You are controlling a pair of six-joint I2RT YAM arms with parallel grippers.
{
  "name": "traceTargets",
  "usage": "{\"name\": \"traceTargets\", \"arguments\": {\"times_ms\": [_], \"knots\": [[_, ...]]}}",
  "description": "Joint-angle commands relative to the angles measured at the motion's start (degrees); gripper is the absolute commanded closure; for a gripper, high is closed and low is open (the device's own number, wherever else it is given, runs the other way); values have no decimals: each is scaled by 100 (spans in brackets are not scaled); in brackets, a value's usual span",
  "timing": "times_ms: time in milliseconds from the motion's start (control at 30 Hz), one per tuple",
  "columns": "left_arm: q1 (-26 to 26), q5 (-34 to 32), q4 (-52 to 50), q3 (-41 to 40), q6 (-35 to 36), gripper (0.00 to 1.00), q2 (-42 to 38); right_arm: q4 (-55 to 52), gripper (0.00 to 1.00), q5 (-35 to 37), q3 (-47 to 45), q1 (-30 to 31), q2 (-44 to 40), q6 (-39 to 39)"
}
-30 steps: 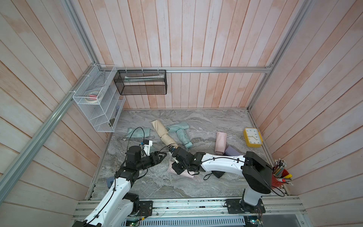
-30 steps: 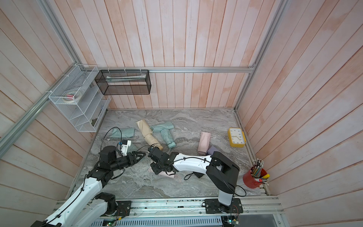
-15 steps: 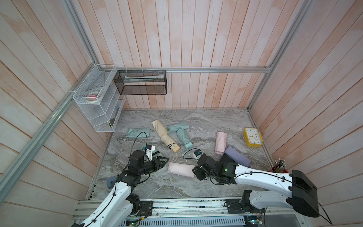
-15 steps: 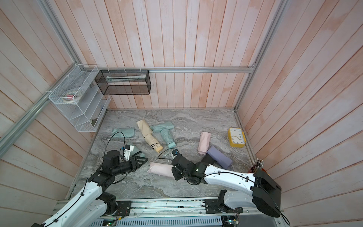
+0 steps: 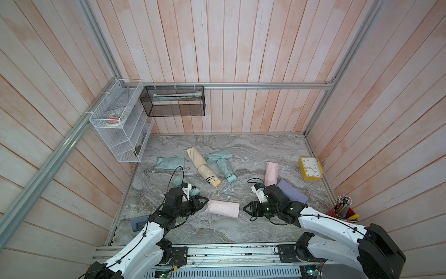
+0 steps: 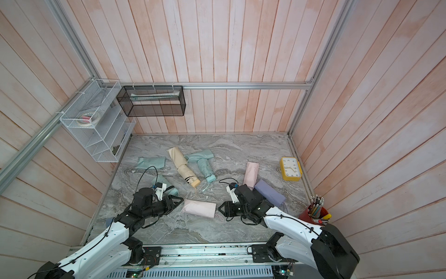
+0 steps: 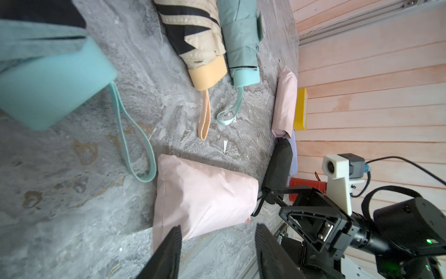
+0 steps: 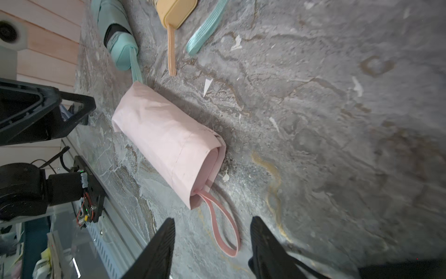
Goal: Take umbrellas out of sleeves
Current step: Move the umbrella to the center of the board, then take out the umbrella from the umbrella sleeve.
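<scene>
So here's the setup, biggest stuff first: the marble tabletop (image 5: 265, 149) with wood-panel walls all round, a white wire shelf (image 5: 120, 130) and a black mesh basket (image 5: 172, 103) hung up in the back corner. Both my arms are down low at the front edge, pointing at each other, and the pink sleeve (image 5: 223, 209) lies flat on the marble between them. In both top views it's the nearest bundle to me (image 6: 199, 209). The pink umbrella (image 8: 212, 164) is inside it; only its wrist cord pokes out of the open mouth. My left gripper (image 7: 218, 241) sits at the sleeve's closed end, fingers spread apart, holding nothing, the fabric just ahead of the tips. My right gripper (image 8: 212, 236) faces the open end, also spread and empty. Further back there's a cream-yellow umbrella (image 5: 201, 166) partly out of its sleeve, a mint umbrella (image 5: 224, 166) right beside it with its sleeve bunched at the far end, and a flat mint sleeve (image 5: 170, 163) off toward the shelf. A lavender sleeve (image 5: 290, 194) lies by my right arm, with a second pink sleeve (image 5: 271, 172) just behind. Then the yellow clock (image 5: 310, 169) and the red pen cup (image 5: 342, 212) by the right wall. Smallest bit: the pink wrist cord (image 8: 224, 224), looped on the marble just in front of my right fingertips.
</scene>
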Motion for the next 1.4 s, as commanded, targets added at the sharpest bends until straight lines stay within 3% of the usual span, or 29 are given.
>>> {"name": "traceTargets", "arguments": {"times_ms": [0,433,700,867,1067,1367], "knots": [[-54,-123,327,-100,-119,48,152,307,48,-850,332,-85,374,-198],[-125,-400,248,-138,-147,48,141,393,48,-1808,1090,-172,1971,-17],[-256,-573,541,-365,-209,48,-132,246,48,-1891,1200,-188,2004,-305],[-421,-548,41,-444,-91,48,-516,972,48,-2037,1027,-236,2186,65],[-567,-364,-266,-643,56,48,-1022,757,48,-1275,770,-225,1772,93],[-590,-569,-507,-520,646,48,-662,176,48,-856,247,-96,727,-82]]}}
